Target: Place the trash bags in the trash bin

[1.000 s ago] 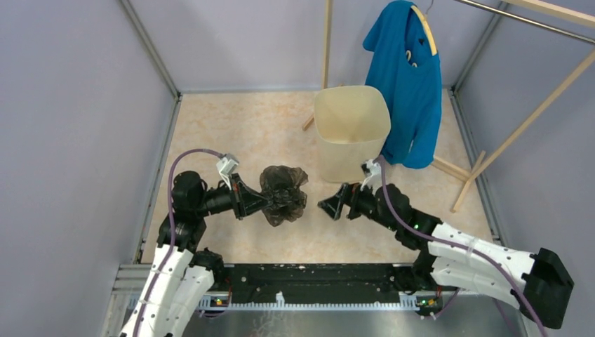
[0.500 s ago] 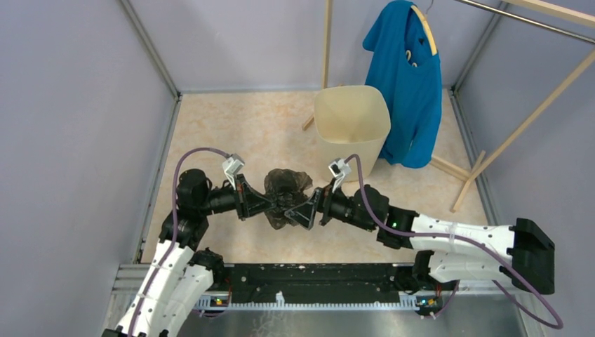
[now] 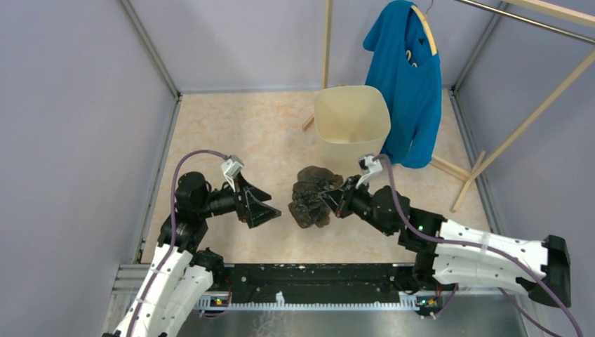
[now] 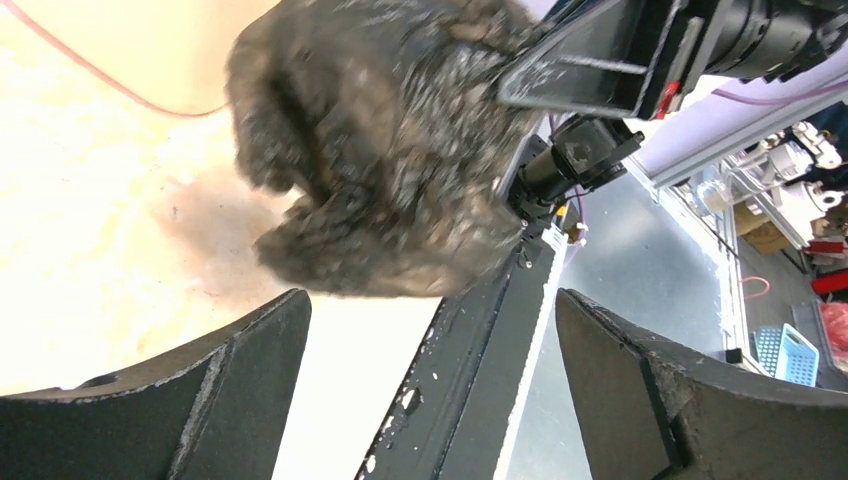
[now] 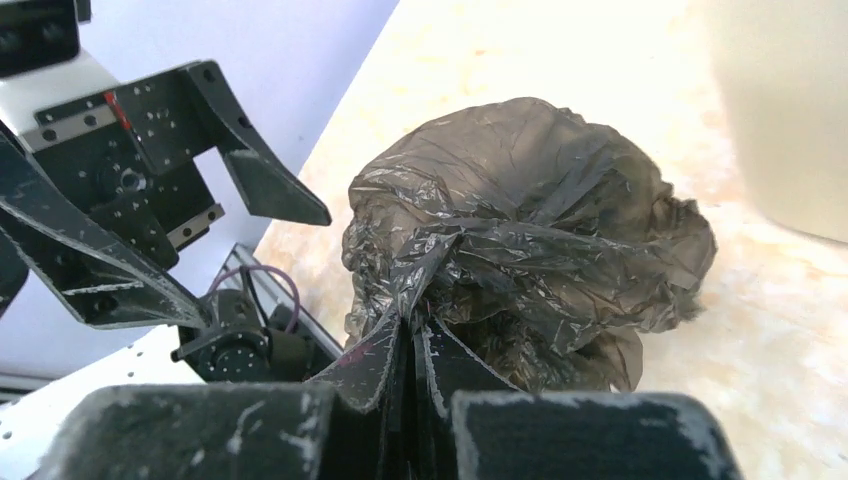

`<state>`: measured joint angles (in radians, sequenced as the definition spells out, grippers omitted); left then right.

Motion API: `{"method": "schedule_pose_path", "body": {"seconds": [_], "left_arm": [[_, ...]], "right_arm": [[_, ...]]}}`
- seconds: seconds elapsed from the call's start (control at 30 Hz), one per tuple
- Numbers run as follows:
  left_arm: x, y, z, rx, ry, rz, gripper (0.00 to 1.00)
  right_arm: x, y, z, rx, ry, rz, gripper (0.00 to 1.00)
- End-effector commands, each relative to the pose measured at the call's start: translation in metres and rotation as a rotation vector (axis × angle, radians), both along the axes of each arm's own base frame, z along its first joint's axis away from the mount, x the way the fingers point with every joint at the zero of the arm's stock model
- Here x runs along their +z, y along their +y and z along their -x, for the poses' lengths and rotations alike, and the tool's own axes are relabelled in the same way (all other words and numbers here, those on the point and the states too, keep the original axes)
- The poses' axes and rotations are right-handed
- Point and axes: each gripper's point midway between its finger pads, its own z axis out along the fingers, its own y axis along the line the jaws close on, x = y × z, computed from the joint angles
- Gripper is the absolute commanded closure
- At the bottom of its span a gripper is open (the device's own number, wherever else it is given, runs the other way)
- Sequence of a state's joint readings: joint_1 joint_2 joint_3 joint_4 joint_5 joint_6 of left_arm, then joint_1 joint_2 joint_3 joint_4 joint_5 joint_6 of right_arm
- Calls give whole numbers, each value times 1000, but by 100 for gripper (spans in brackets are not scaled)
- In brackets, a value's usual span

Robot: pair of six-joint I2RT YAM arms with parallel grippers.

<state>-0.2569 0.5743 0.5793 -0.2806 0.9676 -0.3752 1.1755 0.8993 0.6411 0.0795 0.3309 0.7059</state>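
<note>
Handed over since half a second ago: the trash bag, then pinched between both grippers, now hangs from the right gripper alone and has shifted toward the bin, while the left one has let go.

The right jaws are pressed together on a gathered twist of film at the bag's near edge, and the rest balloons out beyond the fingertips in a crumpled, glossy wad. The left gripper stands with its jaws wide apart and empty, at about 9 o'clock of the bag in the top view and clear of it. Going by the shadow under it in the left wrist view, the bag appears to be lifted off the floor.

The trash bin stands at about 1 o'clock of the bag, near but not touching.

This film looks very light, limp and slippery. A bunched fold like the one held should grip better than a single layer, which could slide out or tear. It will likely drift or cling on release, so it wants to be well inside the rim first.
</note>
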Motion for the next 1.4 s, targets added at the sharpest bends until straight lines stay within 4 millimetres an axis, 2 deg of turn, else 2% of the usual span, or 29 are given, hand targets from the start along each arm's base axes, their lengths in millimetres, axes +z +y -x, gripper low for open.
{"method": "schedule_pose_path", "body": {"seconds": [0.0, 0.07, 0.17, 0.23, 0.3, 0.37, 0.43, 0.5, 0.63, 0.73, 0.83, 0.9, 0.97, 1.1, 1.17, 1.2, 1.27, 1.37], "left_arm": [[9, 3, -5, 46, -49, -1, 2], [9, 4, -6, 61, -50, -4, 2], [7, 9, -15, 129, -41, -24, 2], [6, 14, -21, 185, -35, -40, 2], [4, 19, -26, 235, -28, -52, 2], [4, 24, -31, 286, -21, -63, 2], [3, 27, -32, 314, -19, -69, 2], [4, 28, -33, 321, -24, -69, 2], [0, 24, -34, 299, -9, -66, 2], [-8, 20, -36, 272, 36, -81, 2], [-17, 20, -41, 280, 89, -115, 2], [-30, 25, -50, 338, 143, -170, 2], [-47, 29, -58, 406, 207, -235, 2], [-72, 26, -72, 420, 293, -306, 2], [-87, 21, -77, 394, 332, -336, 2], [-95, 20, -80, 389, 351, -352, 3], [-109, 18, -87, 388, 389, -386, 8], [-119, 14, -97, 386, 430, -419, 23]], "right_arm": [[12, -35, -4, -80, -42, 94, 100], [13, -23, 4, -9, -23, 116, 100], [-4, 17, 19, 147, 40, 142, 100], [-12, 51, 27, 262, 45, 104, 87], [-32, 75, 30, 327, 83, 128, 68], [-53, 90, 30, 360, 127, 195, 55], [-53, 96, 33, 398, 121, 218, 49], [-45, 90, 33, 392, 104, 208, 42], [-29, 63, 37, 352, 50, 138, 22], [-23, 39, 35, 287, 22, 103, 15], [-38, 12, 23, 168, 26, 149, 10], [-60, -8, 15, 84, 54, 232, 7], [-72, -15, 10, 46, 67, 270, 3], [-87, -4, 9, 64, 97, 284, 2], [-102, 2, 9, 71, 125, 299, 7], [-109, 7, 10, 84, 136, 301, 13], [-125, 18, 16, 141, 157, 313, 30], [-141, 26, 20, 175, 179, 340, 67]]}}
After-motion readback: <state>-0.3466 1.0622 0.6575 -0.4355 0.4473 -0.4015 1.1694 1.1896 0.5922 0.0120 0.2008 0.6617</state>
